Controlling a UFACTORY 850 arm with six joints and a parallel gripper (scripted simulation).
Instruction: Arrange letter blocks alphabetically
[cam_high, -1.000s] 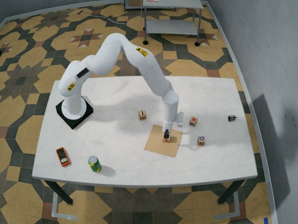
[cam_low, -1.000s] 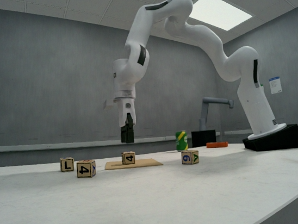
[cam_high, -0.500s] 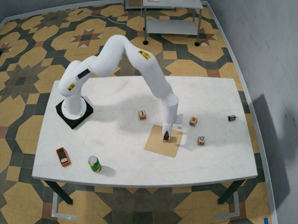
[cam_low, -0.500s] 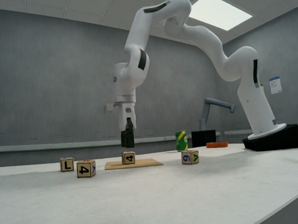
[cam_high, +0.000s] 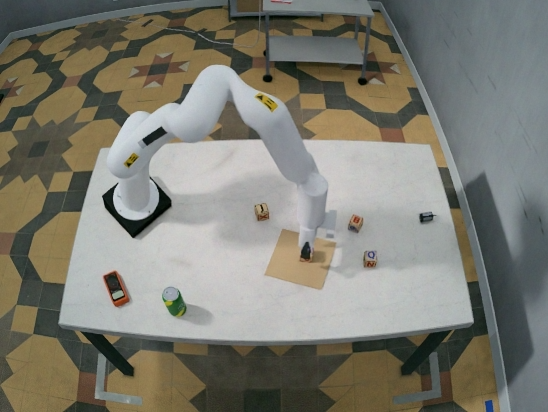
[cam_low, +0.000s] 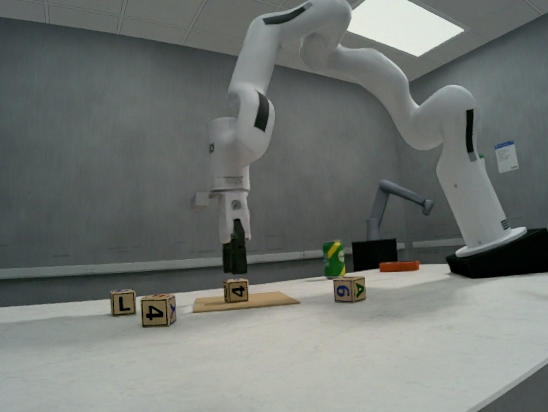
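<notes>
A tan mat [cam_high: 301,258] lies on the white table and shows in the side view [cam_low: 245,301] too. One wooden block [cam_high: 305,260] sits on it, with a 4 on its near side [cam_low: 236,290]. My gripper [cam_low: 234,272] hangs open and empty just above that block, not touching it; from above the gripper [cam_high: 305,250] hides the block's top. Off the mat sit three blocks: one left of it [cam_high: 262,211] [cam_low: 349,289], one to the right showing B [cam_high: 355,222] [cam_low: 123,302], and one showing Q [cam_high: 370,258] [cam_low: 158,310].
A green can [cam_high: 173,301] and an orange device [cam_high: 116,288] stand near the table's front left. A small black part [cam_high: 426,217] lies at the right. My base [cam_high: 136,200] is at the left.
</notes>
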